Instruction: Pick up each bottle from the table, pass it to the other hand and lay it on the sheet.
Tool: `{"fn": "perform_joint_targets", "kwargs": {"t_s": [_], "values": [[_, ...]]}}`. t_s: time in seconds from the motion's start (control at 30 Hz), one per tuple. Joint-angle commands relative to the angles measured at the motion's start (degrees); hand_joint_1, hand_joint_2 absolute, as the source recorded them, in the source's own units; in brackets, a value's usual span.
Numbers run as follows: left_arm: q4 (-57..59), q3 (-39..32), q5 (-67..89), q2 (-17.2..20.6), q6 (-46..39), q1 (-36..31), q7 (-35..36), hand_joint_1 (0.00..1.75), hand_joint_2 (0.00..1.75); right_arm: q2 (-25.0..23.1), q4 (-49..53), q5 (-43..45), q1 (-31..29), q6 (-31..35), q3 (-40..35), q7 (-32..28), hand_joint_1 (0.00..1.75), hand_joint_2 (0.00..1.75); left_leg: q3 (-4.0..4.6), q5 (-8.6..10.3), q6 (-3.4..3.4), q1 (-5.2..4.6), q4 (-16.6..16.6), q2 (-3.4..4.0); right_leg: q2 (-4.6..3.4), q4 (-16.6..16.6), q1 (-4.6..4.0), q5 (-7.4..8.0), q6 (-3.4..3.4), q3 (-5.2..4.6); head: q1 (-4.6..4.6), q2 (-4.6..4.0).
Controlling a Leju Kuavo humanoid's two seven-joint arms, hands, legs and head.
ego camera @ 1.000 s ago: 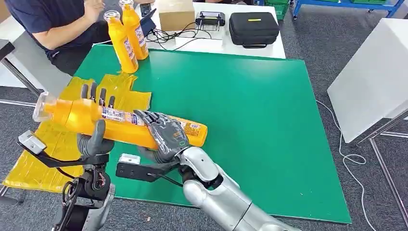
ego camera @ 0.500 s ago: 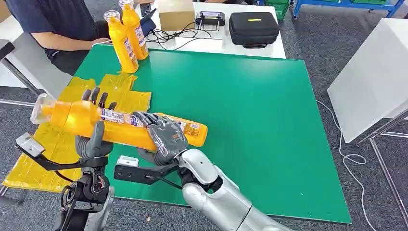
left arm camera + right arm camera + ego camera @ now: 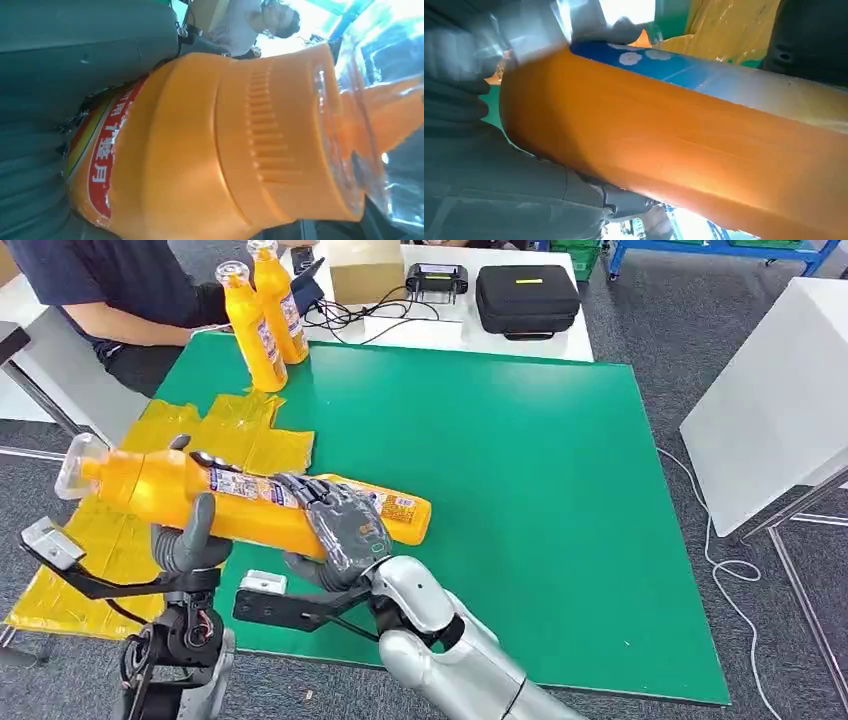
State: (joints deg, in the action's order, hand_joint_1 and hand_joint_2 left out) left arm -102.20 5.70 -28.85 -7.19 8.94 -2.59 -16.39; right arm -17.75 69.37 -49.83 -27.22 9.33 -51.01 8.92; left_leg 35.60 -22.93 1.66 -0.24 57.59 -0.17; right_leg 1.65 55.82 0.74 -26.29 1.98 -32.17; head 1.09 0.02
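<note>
- The table carried a green top, and the floor around it was grey carpet; a white cable trailed over that floor to the right, beside a white slab-like surface.
- Near the robot, at the table's left edge, lay the yellow sheet, crinkled and glossy, partly on the green top and partly past its edge.
- Above the sheet and the near-left part of the table, both hands held one orange bottle almost level, its clear cap toward the left and its flat base toward the right.
- The left hand was closed around the bottle's shoulder near the cap, thumb in front and fingertips showing over the top.
- The right hand was wrapped over the label end near the base.
- Close up, the bottle was smooth orange plastic with a ribbed collar under a transparent cap, a red-and-white printed label on one side and a blue one on another.
- Farther back on the left, two more upright bottles of the same kind stood at the green top's far edge, just beside each other.
- A person in a dark shirt sat behind them at the far left.
- Beyond the green top, a white table bore a cardboard box, a black case, a small dark device and tangled black cables.
</note>
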Motion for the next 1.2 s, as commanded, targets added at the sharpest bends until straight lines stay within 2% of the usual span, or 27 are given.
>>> {"fn": "perform_joint_targets", "kwargs": {"t_s": [0.03, 0.07, 0.1, 0.13, 0.17, 0.33, 0.4, 0.47, 0.63, 0.67, 0.73, 0.77, 0.8, 0.83, 0.87, 1.07, 1.2], "values": [[-2.7, -4.5, 6.3, -3.5, 0.5, 1.3, 2.2, 1.75, 1.75, 2.9, 2.0, -2.4, 0.6, -1.5, 2.6, -0.6, 1.75, 1.75, -0.24, -0.09, -0.10, 0.08, 0.0, -0.04, -0.05, -0.1, -0.07, -0.08, -0.07, 0.31, 0.00, 0.02], [-2.8, -5.0, 6.9, -3.5, 0.4, 1.7, 2.3, 1.75, 1.75, 3.3, 2.9, -2.5, 0.7, -1.4, 3.4, -0.5, 1.75, 1.75, -0.29, -0.11, -0.11, 0.09, 0.0, -0.07, -0.05, -0.1, -0.07, -0.11, -0.08, 0.38, -0.02, 0.00], [-2.7, -6.3, 8.1, -3.7, 0.2, 2.3, 2.4, 1.75, 1.75, 3.9, 4.7, -3.0, 1.1, -1.3, 5.0, -0.8, 1.27, 1.75, -0.17, -0.05, -0.07, 0.06, 0.0, -0.04, -0.04, -0.1, -0.05, -0.05, -0.05, 0.22, 0.00, 0.02], [-2.5, -7.4, 9.1, -3.9, 0.1, 2.5, 2.4, 1.75, 1.75, 4.5, 5.9, -3.0, 1.2, -2.3, 6.2, -1.0, 0.00, 1.75, -0.29, -0.10, -0.10, 0.08, 0.0, -0.05, -0.06, -0.1, -0.07, -0.09, -0.08, 0.38, -0.02, 0.00], [-2.4, -8.5, 9.1, -4.0, 0.2, 3.0, 2.4, 1.75, 1.75, 4.9, 6.9, -3.4, 1.5, -3.1, 7.5, -0.2, 0.00, 0.00, -0.17, -0.05, -0.06, 0.06, 0.0, -0.01, -0.06, -0.1, -0.05, -0.03, -0.05, 0.21, 0.00, 0.00], [-1.7, -10.1, 11.2, -3.6, -0.6, 3.9, 2.0, 1.75, 1.75, 5.4, 9.7, -3.4, 3.1, -3.7, 10.1, -0.8, 0.00, 0.00, -0.21, -0.07, -0.08, 0.04, 0.0, 0.01, -0.10, -0.1, -0.03, -0.05, -0.06, 0.26, -0.02, 0.00], [0.2, -11.5, 12.8, -1.1, -2.9, 5.7, -0.5, 1.75, 1.75, 6.5, 13.4, -3.6, 5.3, -3.5, 12.9, -1.7, 0.00, 0.00, -0.15, -0.03, -0.06, 0.02, -0.1, -0.02, -0.06, -0.1, -0.02, -0.02, -0.05, 0.17, 0.00, 0.00], [2.7, -13.3, 14.6, 1.1, -5.2, 6.9, -3.8, 1.75, 1.75, 8.1, 16.5, -3.9, 8.1, -3.5, 15.1, -2.7, 0.00, 0.00, -0.40, -0.09, -0.13, 0.06, -0.1, -0.11, -0.01, -0.2, -0.04, -0.11, -0.10, 0.49, -0.04, 0.00], [10.0, -17.6, 20.8, 3.4, -12.1, 4.4, -6.3, 1.75, 1.75, 10.1, 19.4, -4.8, 13.1, -2.5, 17.4, -4.2, 0.00, 0.00, -0.52, -0.09, -0.15, 0.06, -0.2, -0.20, 0.06, -0.3, -0.05, -0.13, -0.11, 0.62, 0.00, 0.00], [11.6, -18.0, 24.3, 3.8, -14.6, 3.6, -7.1, 1.75, 1.75, 10.3, 19.9, -4.9, 14.1, -2.1, 17.6, -4.4, 0.00, 0.00, -0.31, -0.02, -0.09, 0.04, -0.2, -0.19, 0.11, -0.2, -0.03, -0.07, -0.07, 0.38, 0.00, 0.02], [14.9, -18.2, 37.9, 4.9, -24.2, 1.7, -9.7, 1.75, 1.75, 11.4, 21.1, -5.8, 16.1, -1.3, 17.6, -4.6, 0.00, 0.00, -0.49, -0.06, -0.16, 0.09, -0.2, -0.25, 0.12, -0.3, -0.07, -0.13, -0.13, 0.60, 0.00, 0.02], [16.6, -18.0, 45.4, 5.6, -29.0, 0.8, -9.5, 1.75, 1.75, 11.8, 21.6, -5.7, 16.9, -1.0, 17.6, -4.6, 0.00, 0.00, -0.30, -0.03, -0.12, 0.05, -0.2, -0.17, 0.08, -0.2, -0.04, -0.07, -0.08, 0.37, 0.00, 0.00], [19.0, -17.4, 52.1, 6.4, -32.8, -0.5, -8.9, 1.75, 1.75, 12.6, 22.3, -5.7, 17.9, -0.8, 17.4, -4.7, 0.00, 0.00, -0.59, -0.12, -0.22, 0.12, -0.2, -0.18, 0.01, -0.3, -0.10, -0.14, -0.16, 0.70, 0.00, 0.00], [21.2, -17.1, 57.3, 7.3, -35.9, -1.5, -8.7, 1.75, 1.75, 12.9, 22.6, -5.7, 18.3, -0.4, 17.3, -4.8, 0.00, 0.00, -0.23, -0.01, -0.10, 0.02, -0.2, -0.26, 0.17, -0.2, -0.02, -0.07, -0.06, 0.29, -0.02, 0.00], [24.0, -16.4, 62.2, 8.1, -38.9, -2.9, -8.1, 1.75, 1.75, 13.2, 22.9, -5.5, 18.6, -0.2, 17.2, -4.9, 0.00, 0.00, -0.36, -0.01, -0.15, 0.06, -0.2, -0.37, 0.24, -0.2, -0.04, -0.11, -0.10, 0.44, 0.00, 0.00], [33.5, -13.7, 77.8, 9.6, -48.9, -7.6, -7.5, 1.75, 1.75, 13.4, 22.4, -4.8, 18.2, 0.1, 16.3, -4.8, 0.00, 0.00, -0.27, -0.03, -0.13, 0.03, -0.1, -0.20, 0.15, -0.2, -0.02, -0.07, -0.09, 0.31, -0.02, 0.02], [37.0, -16.7, 90.3, 6.9, -48.9, -9.0, -8.5, 1.75, 1.75, 12.8, 21.3, -3.6, 16.8, -0.5, 15.9, -4.8, 0.00, 0.00, -0.22, -0.02, -0.09, 0.02, -0.1, -0.19, 0.16, -0.1, -0.01, -0.07, -0.06, 0.24, -0.02, 0.00]]}}
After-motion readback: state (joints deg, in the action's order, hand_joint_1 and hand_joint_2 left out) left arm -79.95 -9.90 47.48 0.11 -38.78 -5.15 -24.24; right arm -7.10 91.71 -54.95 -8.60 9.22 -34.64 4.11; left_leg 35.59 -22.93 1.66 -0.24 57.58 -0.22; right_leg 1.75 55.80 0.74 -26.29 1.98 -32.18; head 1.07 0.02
